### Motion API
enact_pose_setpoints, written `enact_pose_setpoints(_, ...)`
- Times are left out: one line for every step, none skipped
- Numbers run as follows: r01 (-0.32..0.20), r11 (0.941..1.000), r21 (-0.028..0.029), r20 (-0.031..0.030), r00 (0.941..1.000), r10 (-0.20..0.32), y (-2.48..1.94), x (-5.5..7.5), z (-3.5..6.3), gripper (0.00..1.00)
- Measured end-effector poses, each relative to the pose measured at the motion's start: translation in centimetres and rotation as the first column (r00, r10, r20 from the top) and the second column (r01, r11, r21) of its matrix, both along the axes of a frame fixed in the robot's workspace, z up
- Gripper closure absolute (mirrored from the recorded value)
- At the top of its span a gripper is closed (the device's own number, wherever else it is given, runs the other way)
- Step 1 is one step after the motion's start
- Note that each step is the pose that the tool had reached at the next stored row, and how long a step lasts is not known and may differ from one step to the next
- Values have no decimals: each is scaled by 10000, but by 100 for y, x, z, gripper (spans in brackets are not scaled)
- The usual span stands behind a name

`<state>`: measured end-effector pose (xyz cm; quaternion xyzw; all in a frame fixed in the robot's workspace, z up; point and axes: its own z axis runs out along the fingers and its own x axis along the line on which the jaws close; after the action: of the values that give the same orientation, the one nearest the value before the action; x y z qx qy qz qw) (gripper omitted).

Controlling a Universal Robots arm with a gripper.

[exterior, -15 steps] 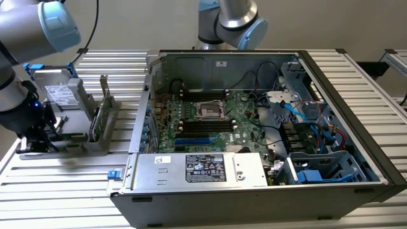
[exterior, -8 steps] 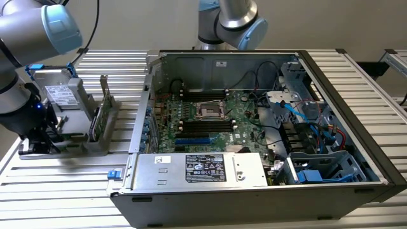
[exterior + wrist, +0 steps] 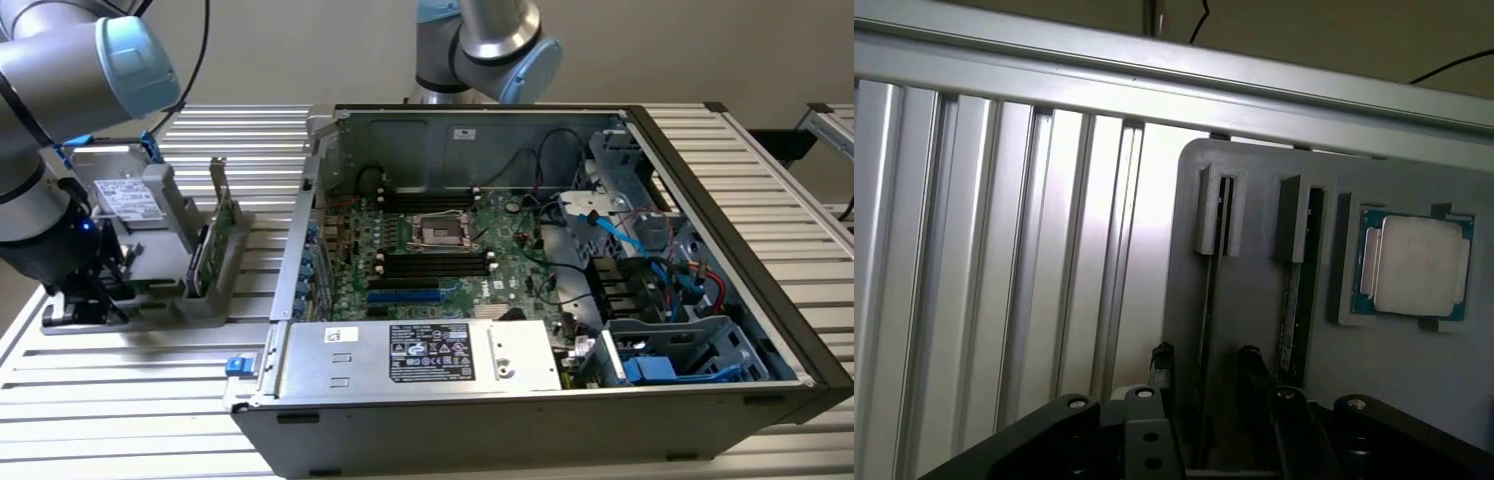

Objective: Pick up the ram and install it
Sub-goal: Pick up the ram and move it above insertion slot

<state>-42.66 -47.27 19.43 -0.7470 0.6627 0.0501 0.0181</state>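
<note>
The ram [image 3: 1206,320] stands on edge in a slot of a grey holder [image 3: 1254,400], seen as a thin dark strip. My gripper [image 3: 1204,368] is open just above it, one black finger [image 3: 1159,365] on each side of the stick and neither touching it. In the exterior view the gripper [image 3: 87,290] hangs low over the same grey holder [image 3: 147,305] at that view's left, outside the computer case. The motherboard [image 3: 441,250] with its long black memory slots [image 3: 427,263] lies open in the case.
A second thin green board [image 3: 1294,300] stands in the neighbouring slot, and a processor chip [image 3: 1414,265] lies flat beside it. A taller green card [image 3: 207,250] stands upright in the holder. The open case [image 3: 561,400] holds cables, a power supply and drive bays. Ribbed aluminium table [image 3: 120,400] all around.
</note>
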Motion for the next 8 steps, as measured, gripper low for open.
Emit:
enact_pose_setpoints(0,10000,1,-9,10000,0,1,4,-3,61)
enact_pose_setpoints(1,10000,0,-23,10000,-1,1,11,-3,61)
enact_pose_setpoints(1,10000,1,-32,10000,-1,1,15,-5,61)
enact_pose_setpoints(2,10000,1,-42,10000,-2,1,15,-6,61)
enact_pose_setpoints(3,10000,0,-46,10000,-3,1,14,-5,61)
enact_pose_setpoints(2,10000,0,-48,10000,-2,1,15,-4,61)
enact_pose_setpoints(1,10000,-1,-48,10000,-1,1,15,-4,61)
enact_pose_setpoints(1,10000,0,-48,10000,-1,1,16,-4,61)
